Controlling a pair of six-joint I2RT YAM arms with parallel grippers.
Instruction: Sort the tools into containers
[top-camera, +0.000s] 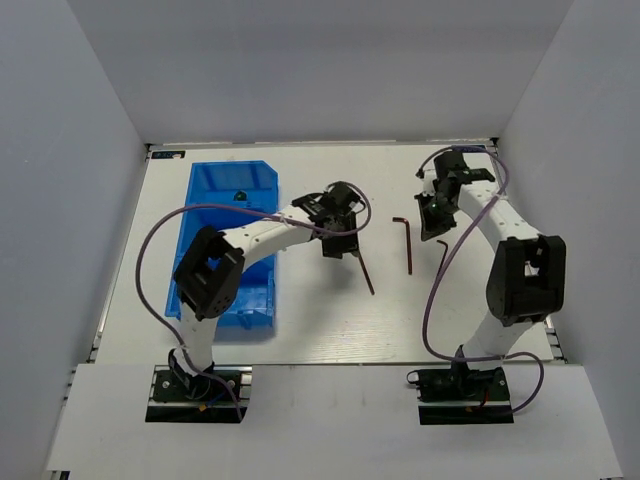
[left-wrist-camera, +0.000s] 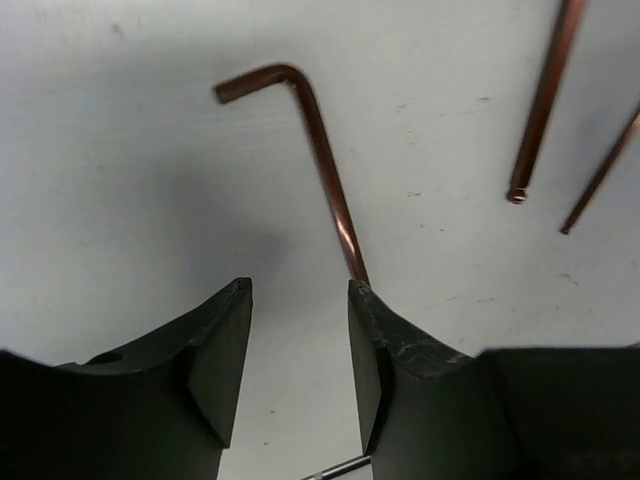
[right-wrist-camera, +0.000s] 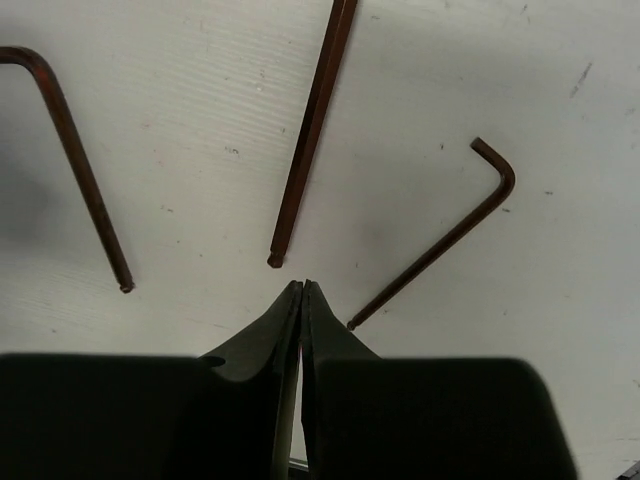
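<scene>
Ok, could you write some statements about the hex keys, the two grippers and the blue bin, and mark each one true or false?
1. Three hex keys lie on the table. True.
2. The right gripper holds a hex key. False: it is shut on nothing.
3. The left gripper is open. True.
4. The hex keys are inside the blue bin. False: all three lie on the table, outside it.
</scene>
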